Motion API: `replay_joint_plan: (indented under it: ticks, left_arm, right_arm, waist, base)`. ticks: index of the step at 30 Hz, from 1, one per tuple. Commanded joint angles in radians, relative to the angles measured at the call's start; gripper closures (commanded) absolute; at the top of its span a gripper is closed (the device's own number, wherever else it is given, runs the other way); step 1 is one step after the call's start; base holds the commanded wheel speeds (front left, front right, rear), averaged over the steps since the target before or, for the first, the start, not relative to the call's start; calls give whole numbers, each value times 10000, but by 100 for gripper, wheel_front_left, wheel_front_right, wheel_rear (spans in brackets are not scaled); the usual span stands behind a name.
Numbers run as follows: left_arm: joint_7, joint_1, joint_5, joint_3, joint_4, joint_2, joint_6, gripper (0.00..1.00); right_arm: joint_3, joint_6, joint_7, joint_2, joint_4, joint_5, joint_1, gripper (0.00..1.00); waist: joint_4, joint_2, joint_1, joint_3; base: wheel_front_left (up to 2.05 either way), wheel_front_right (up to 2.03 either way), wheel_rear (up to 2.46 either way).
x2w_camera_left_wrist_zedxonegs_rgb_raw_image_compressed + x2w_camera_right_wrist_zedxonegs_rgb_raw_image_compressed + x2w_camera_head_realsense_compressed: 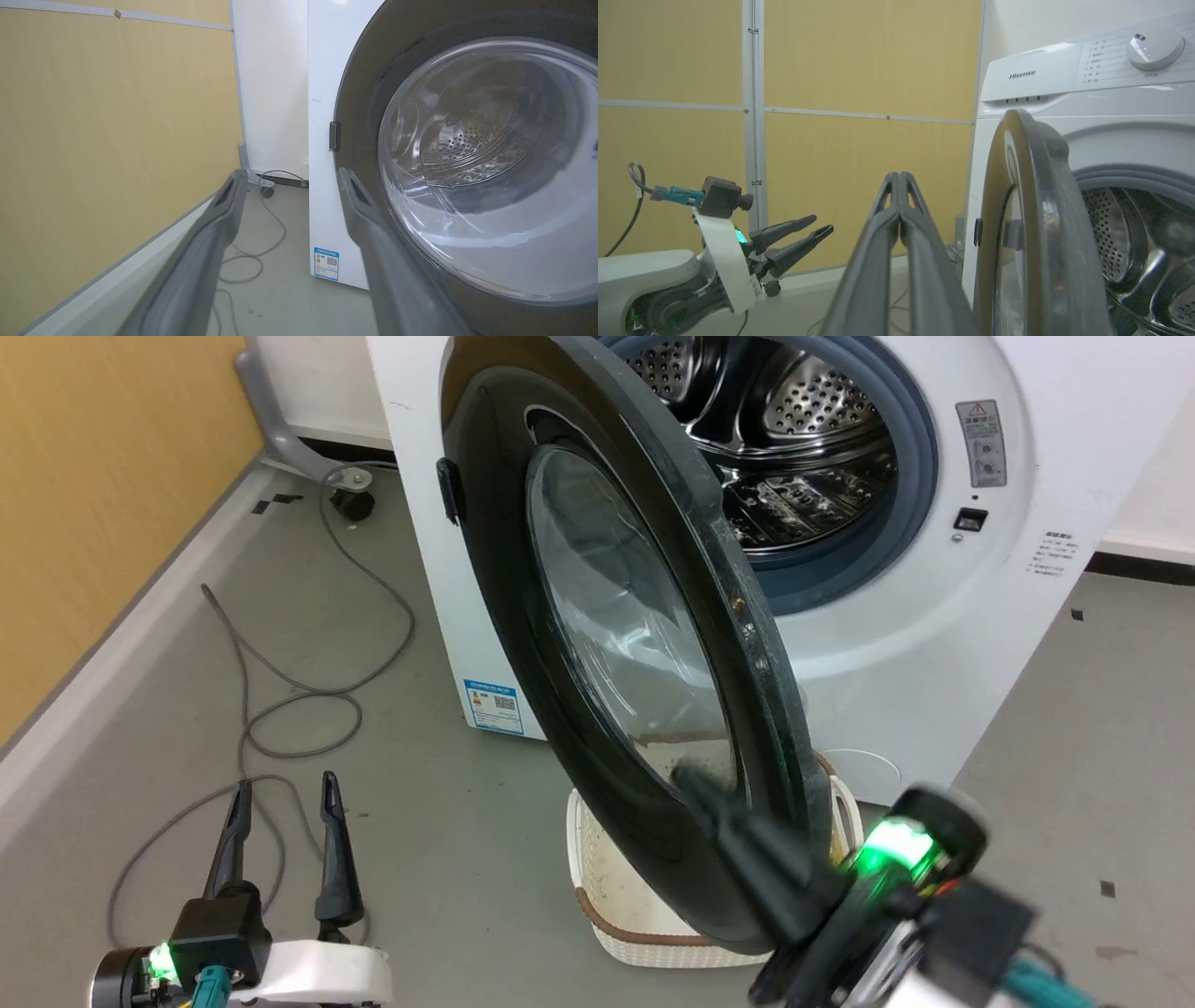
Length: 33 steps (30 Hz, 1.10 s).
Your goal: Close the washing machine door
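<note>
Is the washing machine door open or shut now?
Open. The washing machine door stands swung out from the washing machine, and the steel drum shows behind it.

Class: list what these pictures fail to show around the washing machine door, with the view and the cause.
- Basket: head view, mostly hidden behind the door.
- Right tool touching the door or not: head view, blurred, dark against dark.
- Blue sticker text: head view, too small.
- Door's lower part: right wrist view, cut off at the bottom edge.
</note>
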<state>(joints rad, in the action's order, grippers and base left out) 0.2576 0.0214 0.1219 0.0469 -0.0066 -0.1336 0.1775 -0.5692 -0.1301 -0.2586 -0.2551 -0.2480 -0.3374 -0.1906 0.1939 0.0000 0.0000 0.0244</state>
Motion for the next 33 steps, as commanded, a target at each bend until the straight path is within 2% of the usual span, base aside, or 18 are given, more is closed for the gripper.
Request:
replay_joint_plan:
  ticks: [1,6,16,25,33]
  left_arm:
    - [41,141,-83,-59,-6,64,-53,0]
    - [41,99,-243,-209,-66,216,-191,0]
    - [41,-72,-493,-321,-108,458,-401,0]
    - [41,-364,-697,-179,-243,612,-515,0]
    - [41,-992,-735,60,-443,735,-482,0]
  right_arm:
    - [-161,-6,-32,-126,192,-14,165,100]
    - [-490,-6,-32,-449,1236,39,458,100]
    - [500,-6,-32,-524,2746,247,523,100]
    - [2317,-6,-32,-229,3582,492,170,100]
    - [3916,-6,-32,62,4820,687,-1325,100]
  waist:
    - [-43,0,0,22]
    - [-183,0,0,150]
    - [-370,0,0,498]
    - [-437,0,0,1077]
    - [-558,0,0,2214]
  base:
    - [0,0,0]
    - [0,0,0]
    - [0,0,0]
    - [0,0,0]
    - [0,0,0]
